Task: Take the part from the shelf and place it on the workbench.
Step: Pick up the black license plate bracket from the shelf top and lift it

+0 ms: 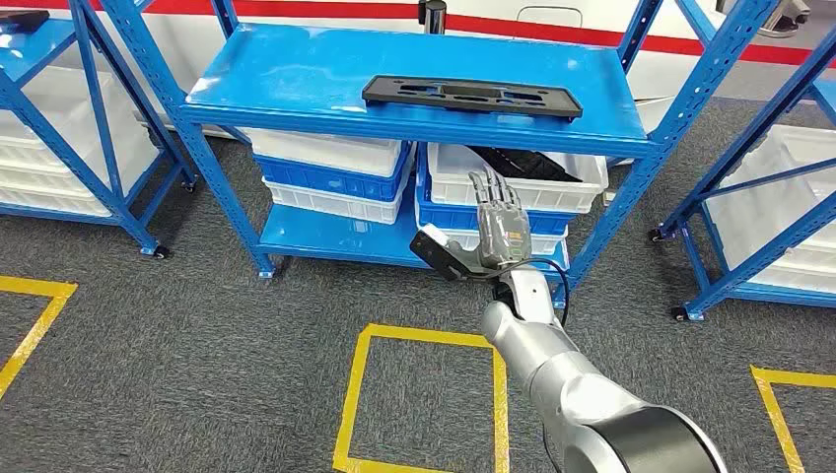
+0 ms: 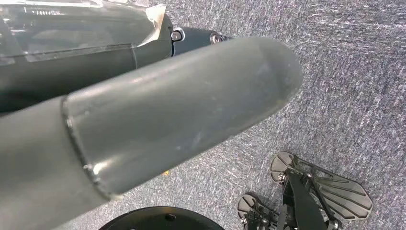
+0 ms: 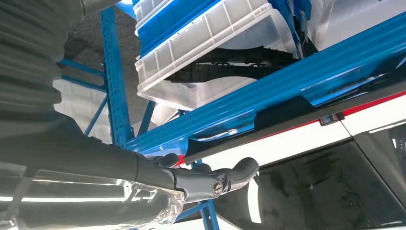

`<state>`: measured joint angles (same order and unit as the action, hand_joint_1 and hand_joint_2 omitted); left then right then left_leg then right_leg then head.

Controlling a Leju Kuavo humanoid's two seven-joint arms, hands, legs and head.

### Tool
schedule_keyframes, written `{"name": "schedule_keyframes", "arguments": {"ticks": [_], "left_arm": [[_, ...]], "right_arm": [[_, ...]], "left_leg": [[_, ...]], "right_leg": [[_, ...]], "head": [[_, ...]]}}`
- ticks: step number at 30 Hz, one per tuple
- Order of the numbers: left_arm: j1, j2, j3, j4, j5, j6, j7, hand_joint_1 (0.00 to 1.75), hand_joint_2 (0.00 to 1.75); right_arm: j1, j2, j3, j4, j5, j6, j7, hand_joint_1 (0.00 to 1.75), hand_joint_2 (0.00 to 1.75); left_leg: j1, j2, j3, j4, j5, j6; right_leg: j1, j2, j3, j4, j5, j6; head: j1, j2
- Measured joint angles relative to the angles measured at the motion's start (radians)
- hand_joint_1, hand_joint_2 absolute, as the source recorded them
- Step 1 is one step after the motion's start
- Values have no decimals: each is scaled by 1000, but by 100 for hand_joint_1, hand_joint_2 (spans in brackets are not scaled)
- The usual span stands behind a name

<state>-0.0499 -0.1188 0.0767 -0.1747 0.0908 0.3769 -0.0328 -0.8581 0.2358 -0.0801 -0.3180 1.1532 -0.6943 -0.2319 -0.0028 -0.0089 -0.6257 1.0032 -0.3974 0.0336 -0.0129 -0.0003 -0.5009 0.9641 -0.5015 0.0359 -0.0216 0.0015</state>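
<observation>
The left hand (image 2: 158, 120) hangs over carpet, grip indeterminable. The black part (image 1: 471, 96) lies flat on the blue shelf (image 1: 296, 74), untouched. Below it the right hand (image 1: 501, 222) is raised, fingers extended, empty, apparently positioned for the reach.

One long black part (image 1: 471, 97) lies on the top board of the central blue shelf (image 1: 296, 74), at upper centre of the head view. Three blue shelf units show in all: the central one, one at the upper left (image 1: 59, 118) and one at the right edge (image 1: 759, 187). Under the central top board sit two stacks of white and blue bins, one left (image 1: 330, 172) and one right (image 1: 513, 197). Three yellow floor outlines show: bottom centre (image 1: 419, 404), left edge (image 1: 30, 325), lower right (image 1: 794, 414). One hand (image 1: 501, 222) is raised at centre.
</observation>
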Motion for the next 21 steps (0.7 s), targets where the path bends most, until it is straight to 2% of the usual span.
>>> {"name": "schedule_keyframes", "arguments": {"ticks": [16, 19, 21], "left_arm": [[0, 0, 1, 0, -32, -11, 15, 0, 0], [0, 1, 1, 0, -36, -12, 17, 0, 0], [-1, 1, 1, 0, -38, -12, 20, 0, 0]], "right_arm": [[3, -5, -23, -4, 23, 0, 6, 0, 175], [5, -4, -27, -7, 24, 0, 2, 0, 175], [6, -4, -28, -10, 26, -1, -2, 0, 175]], "left_leg": [[-1, 0, 0, 1, -1, 1], [-4, 0, -2, 3, -5, 11], [3, 1, 5, -10, -1, 18]], "right_leg": [[0, 0, 0, -1, 1, 1], [-9, 0, 8, -7, 2, 11], [-9, 0, 4, 8, -6, 15]], "head": [[0, 0], [0, 0], [0, 0]]}}
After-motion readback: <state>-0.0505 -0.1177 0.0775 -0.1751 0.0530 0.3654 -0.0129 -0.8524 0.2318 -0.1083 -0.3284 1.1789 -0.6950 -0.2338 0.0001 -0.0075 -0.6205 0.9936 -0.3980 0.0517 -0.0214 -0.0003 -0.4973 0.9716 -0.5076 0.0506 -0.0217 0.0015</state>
